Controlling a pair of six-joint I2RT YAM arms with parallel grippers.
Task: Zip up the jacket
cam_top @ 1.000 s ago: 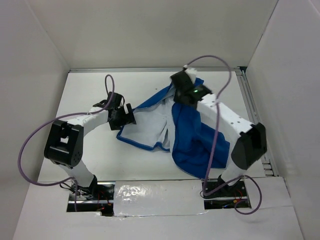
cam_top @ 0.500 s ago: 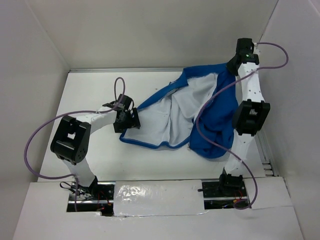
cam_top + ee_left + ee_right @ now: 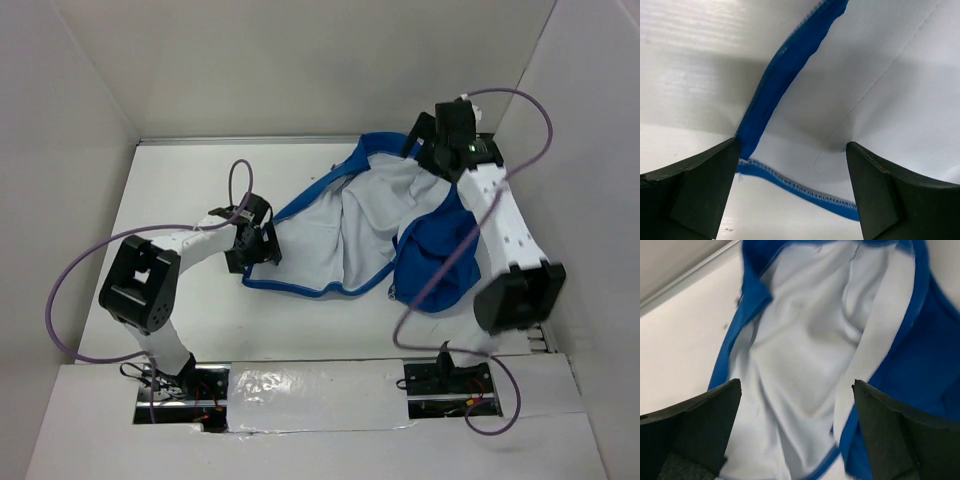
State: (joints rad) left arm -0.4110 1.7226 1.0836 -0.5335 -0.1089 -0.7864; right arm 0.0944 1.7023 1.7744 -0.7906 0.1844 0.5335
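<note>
The jacket (image 3: 350, 240) lies spread open on the white table, white lining up, with its blue outer cloth bunched at the right (image 3: 440, 265). My left gripper (image 3: 264, 246) stands open at the jacket's left corner. In the left wrist view the stitched blue hem (image 3: 805, 190) runs between its open fingers (image 3: 695, 195), and nothing is gripped. My right gripper (image 3: 418, 140) hovers open over the jacket's far right end. Its wrist view looks down on the lining (image 3: 800, 365) and a blue edge (image 3: 920, 355); its fingers (image 3: 890, 435) are apart and hold nothing. I cannot make out the zipper.
White walls close in the table on three sides. A metal rail (image 3: 503, 215) runs along the right edge. Purple cables (image 3: 60, 300) loop from both arms. Silver tape (image 3: 300, 385) covers the near edge between the bases.
My right gripper has opened and let go of the jacket, swinging from high at the back right corner to lower and leftward. The lifted right side has dropped. The left arm has barely moved.
</note>
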